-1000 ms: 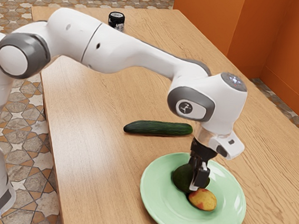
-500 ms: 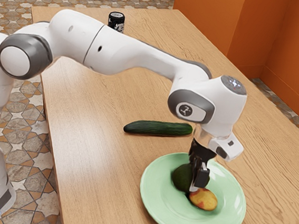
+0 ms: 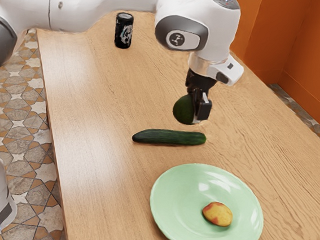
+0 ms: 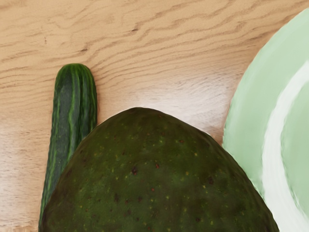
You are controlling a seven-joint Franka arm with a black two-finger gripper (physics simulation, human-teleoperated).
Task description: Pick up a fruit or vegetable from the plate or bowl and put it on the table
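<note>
1. Exterior view: the gripper [image 3: 198,114] pinches the avocado [image 3: 183,111] aloft, near the cucumber [image 3: 168,137]; the table [image 3: 110,187] lies below.
2. Wrist view: the cucumber flanks the avocado closely; the plate [image 4: 251,111] lies off its opposite flank. Assessed: descent should favour the cucumber's plate-facing side, avoiding contact.

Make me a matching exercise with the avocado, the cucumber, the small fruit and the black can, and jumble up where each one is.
1. avocado
2. cucumber
3. small fruit
4. black can

A. on the plate
B. standing upright on the table
C. lying flat on the table
D. held in the air by the gripper

Pairs: 1-D, 2-C, 3-A, 4-B
</note>
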